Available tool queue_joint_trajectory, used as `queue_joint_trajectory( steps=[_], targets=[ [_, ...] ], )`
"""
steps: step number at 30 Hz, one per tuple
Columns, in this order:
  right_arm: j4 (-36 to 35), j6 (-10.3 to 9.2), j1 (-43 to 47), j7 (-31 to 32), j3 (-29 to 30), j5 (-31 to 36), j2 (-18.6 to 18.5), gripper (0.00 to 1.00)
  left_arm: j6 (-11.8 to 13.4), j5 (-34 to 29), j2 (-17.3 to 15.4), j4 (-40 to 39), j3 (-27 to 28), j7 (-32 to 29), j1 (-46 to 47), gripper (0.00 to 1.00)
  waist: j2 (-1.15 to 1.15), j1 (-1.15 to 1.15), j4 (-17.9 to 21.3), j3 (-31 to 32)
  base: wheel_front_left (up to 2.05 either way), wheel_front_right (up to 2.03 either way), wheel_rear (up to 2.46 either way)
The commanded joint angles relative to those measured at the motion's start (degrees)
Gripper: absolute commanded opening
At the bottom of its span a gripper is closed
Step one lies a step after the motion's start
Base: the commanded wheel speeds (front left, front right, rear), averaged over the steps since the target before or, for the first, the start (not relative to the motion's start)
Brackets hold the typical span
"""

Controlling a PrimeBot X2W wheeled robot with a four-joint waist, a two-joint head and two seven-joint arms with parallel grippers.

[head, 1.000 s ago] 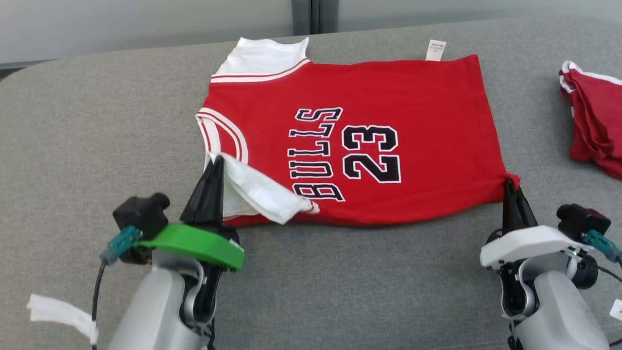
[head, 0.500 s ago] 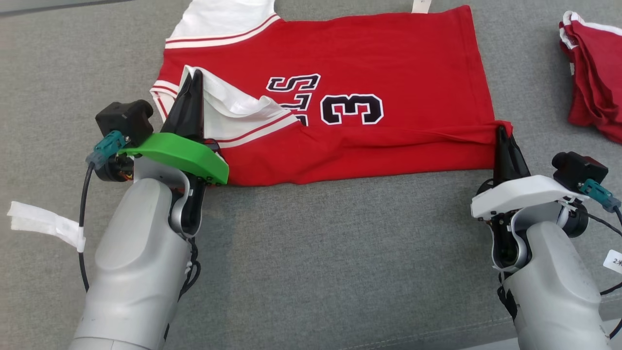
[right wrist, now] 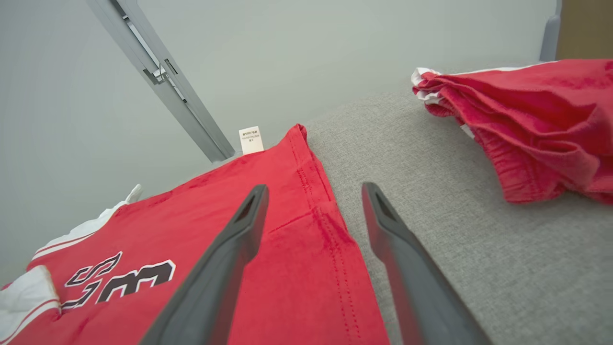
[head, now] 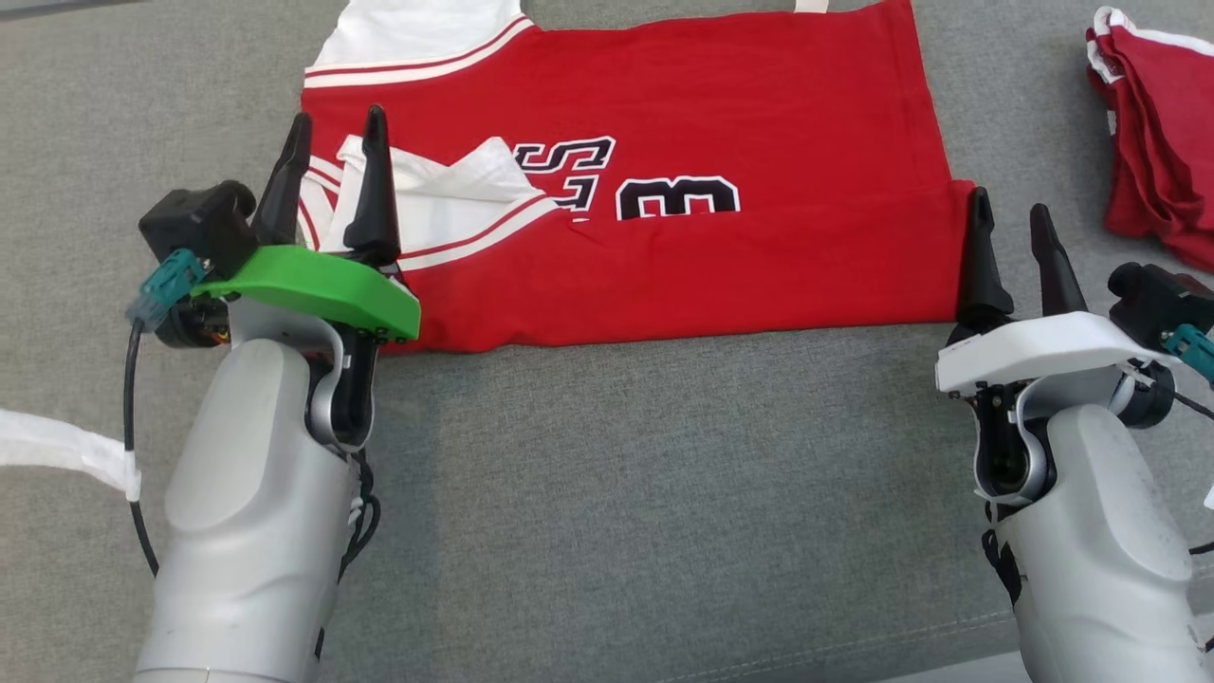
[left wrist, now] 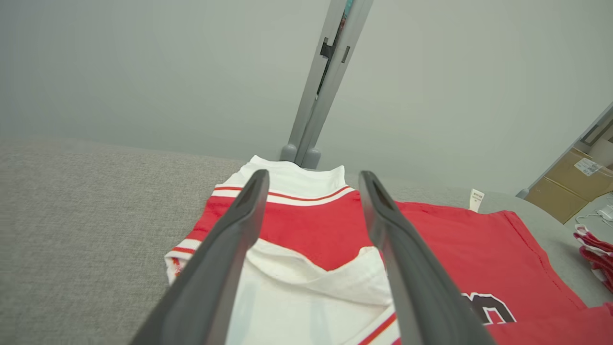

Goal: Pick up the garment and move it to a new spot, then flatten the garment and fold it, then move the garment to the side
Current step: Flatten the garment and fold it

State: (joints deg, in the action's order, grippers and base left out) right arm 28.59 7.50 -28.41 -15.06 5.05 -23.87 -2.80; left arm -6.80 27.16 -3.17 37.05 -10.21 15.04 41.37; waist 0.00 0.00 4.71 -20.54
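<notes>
Jersey (head: 740, 114) flat on grey cushion (head: 607, 493), near strip folded over, long axis left-right. Left end effector (head: 338, 114) wide, empty, over jersey's sleeve end. Right end effector (head: 1008, 201) wide, empty, straddling jersey's hem corner. Both equally near.

Bright, soft, even light comes from above, without glare. Faint diffuse shadows lie on the worktop (head: 607, 493) along the near edge of the garment (head: 711, 114). Wrist views bow at their edges; the left tool (left wrist: 313, 178) and right tool (right wrist: 313, 190) blur near the lens.
</notes>
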Motion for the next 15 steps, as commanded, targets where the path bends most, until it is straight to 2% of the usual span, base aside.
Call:
queue_joint_trajectory(
  steps=[1, 7, 11, 15],
  targets=[
    [-1.35, -0.04, 1.42, -0.15, 0.43, 0.88, -0.18, 1.00, -0.15, -0.68, -0.10, -1.34, 0.65, 0.14, -1.69, 1.00, 0.00, 0.00, -0.46, 0.70, 0.00, 0.00, 0.00],
    [-6.47, -0.04, 6.17, -0.16, 2.24, 4.86, -0.20, 1.00, -0.22, -0.99, -0.49, -6.75, 4.09, 0.09, -8.67, 1.00, 0.00, 0.00, -1.66, 3.45, 0.00, 0.00, 0.00],
    [-8.17, -0.04, 9.57, -0.15, 3.44, 8.12, -0.17, 1.00, 1.38, -0.92, -1.53, -6.02, 5.44, -0.67, -12.99, 1.00, 0.00, 0.00, -2.75, 5.65, 0.00, 0.00, 0.00],
    [-8.58, -0.04, 12.00, -0.15, 3.87, 9.68, -0.16, 1.00, 3.26, 0.64, -1.54, -4.22, 5.41, -6.28, -15.96, 1.00, 0.00, 0.00, -3.60, 7.52, 0.00, 0.00, 0.00]
  ],
)
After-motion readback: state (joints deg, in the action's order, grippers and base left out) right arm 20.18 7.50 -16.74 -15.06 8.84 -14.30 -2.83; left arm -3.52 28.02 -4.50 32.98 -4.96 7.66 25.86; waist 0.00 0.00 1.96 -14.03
